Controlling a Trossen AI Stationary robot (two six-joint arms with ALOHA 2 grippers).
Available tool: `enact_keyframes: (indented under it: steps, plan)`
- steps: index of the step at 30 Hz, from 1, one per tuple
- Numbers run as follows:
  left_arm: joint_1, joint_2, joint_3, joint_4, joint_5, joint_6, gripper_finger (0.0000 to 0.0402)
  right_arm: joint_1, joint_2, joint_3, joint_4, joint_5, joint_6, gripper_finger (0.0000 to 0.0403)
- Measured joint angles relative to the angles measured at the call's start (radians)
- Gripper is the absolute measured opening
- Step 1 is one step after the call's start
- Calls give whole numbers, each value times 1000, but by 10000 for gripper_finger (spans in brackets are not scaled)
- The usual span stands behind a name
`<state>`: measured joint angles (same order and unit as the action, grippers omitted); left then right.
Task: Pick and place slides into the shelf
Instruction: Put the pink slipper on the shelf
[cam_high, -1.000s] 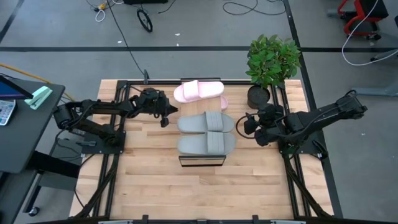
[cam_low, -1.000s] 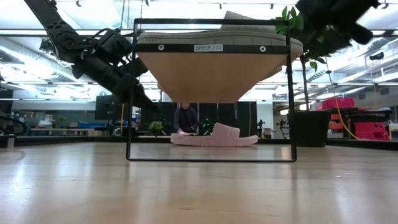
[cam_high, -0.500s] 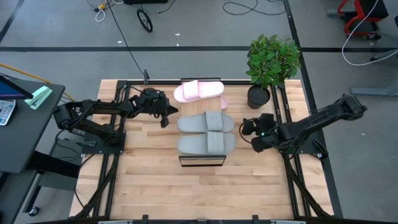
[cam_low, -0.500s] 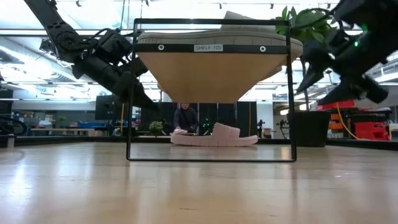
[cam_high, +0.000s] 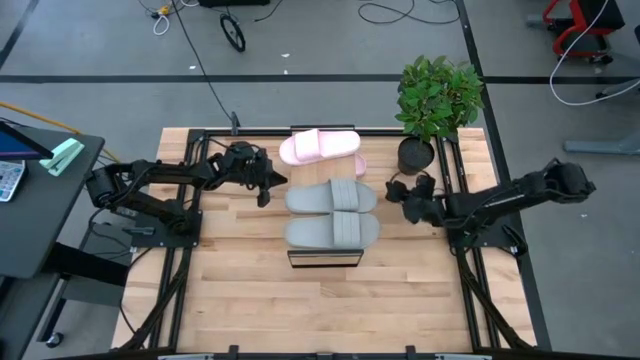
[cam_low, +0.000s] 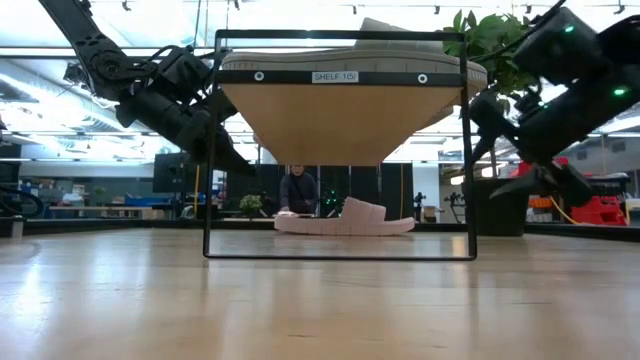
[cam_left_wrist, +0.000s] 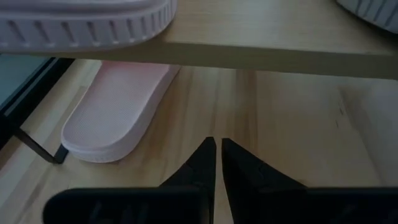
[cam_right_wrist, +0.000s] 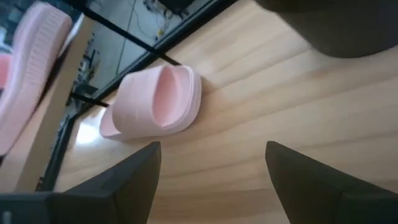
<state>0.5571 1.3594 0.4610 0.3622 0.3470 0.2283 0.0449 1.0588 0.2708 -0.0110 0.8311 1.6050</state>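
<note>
The shelf (cam_high: 323, 257) stands mid-table. Two grey slides (cam_high: 332, 198) (cam_high: 333, 231) lie side by side on its plank, and a pink slide (cam_high: 318, 146) lies at its far end. A second pink slide (cam_right_wrist: 158, 102) rests sole-down on the table under the shelf's far part, also seen in the low view (cam_low: 345, 220). My left gripper (cam_high: 265, 197) hangs shut beside the shelf's left side, its tips (cam_left_wrist: 216, 155) pointing under the plank. My right gripper (cam_high: 397, 192) hovers open on the shelf's right side, aimed at the pink slide on the table, short of it.
A potted plant (cam_high: 437, 100) in a dark pot (cam_high: 414, 155) stands at the far right, close behind my right gripper. The shelf's thin dark frame legs (cam_low: 468, 150) stand at its near and far ends, leaving the sides facing the grippers open. Bare table lies toward the near edge (cam_high: 320, 310).
My right gripper has come down from well above the table to about plank height beside the shelf's right side. It has rolled about its own axis on the way and stayed open. The slides have not moved.
</note>
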Motion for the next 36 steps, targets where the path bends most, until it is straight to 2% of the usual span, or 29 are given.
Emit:
enact_keyframes:
  steps: [8, 16, 29, 36]
  plan:
    - [0, 0, 0, 14, 99, -8, 24, -176, 28, -1, 106, -210, -142, 294]
    - [0, 0, 0, 24, 103, -8, 20, -294, 179, -1, 326, -371, -246, 291]
    - [0, 0, 0, 23, 103, -16, 32, -410, 430, 1, 638, -520, -317, 289]
    - [0, 0, 0, 23, 103, -35, 23, -444, 514, 51, 641, -573, -360, 288]
